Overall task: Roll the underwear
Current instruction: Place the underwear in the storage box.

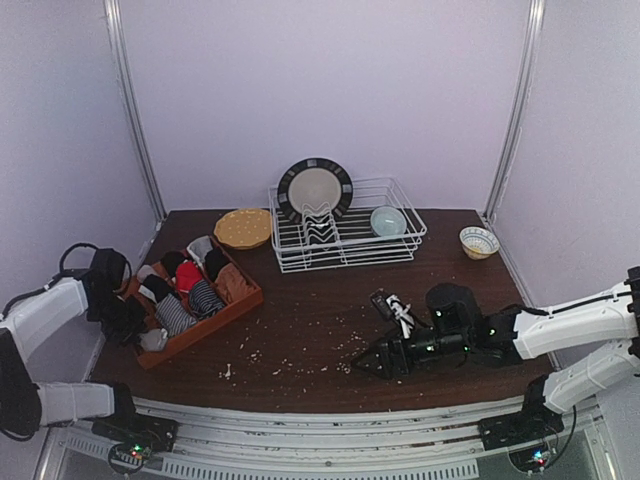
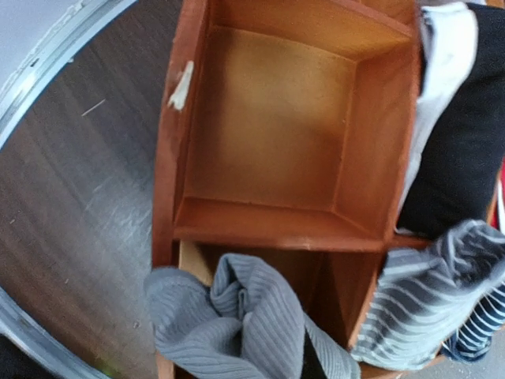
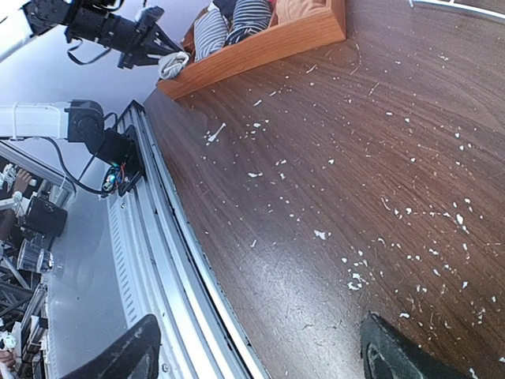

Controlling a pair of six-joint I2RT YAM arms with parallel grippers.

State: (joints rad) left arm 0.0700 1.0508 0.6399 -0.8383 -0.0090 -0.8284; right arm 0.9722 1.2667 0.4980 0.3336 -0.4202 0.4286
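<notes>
Left gripper (image 1: 146, 331) nipped shut — right gripper (image 1: 366, 365) spread wide, arm stretched low leftward.

No writing, label, brand, number or sign can be read in any of the views. The pale scrap (image 2: 181, 85) stuck to the wall of the wooden tray (image 2: 164, 174), upper left of the left wrist view, carries no legible print. The small black-and-white camera mount on the right arm, right of centre in the top view, is too small to tell any marking.
</notes>
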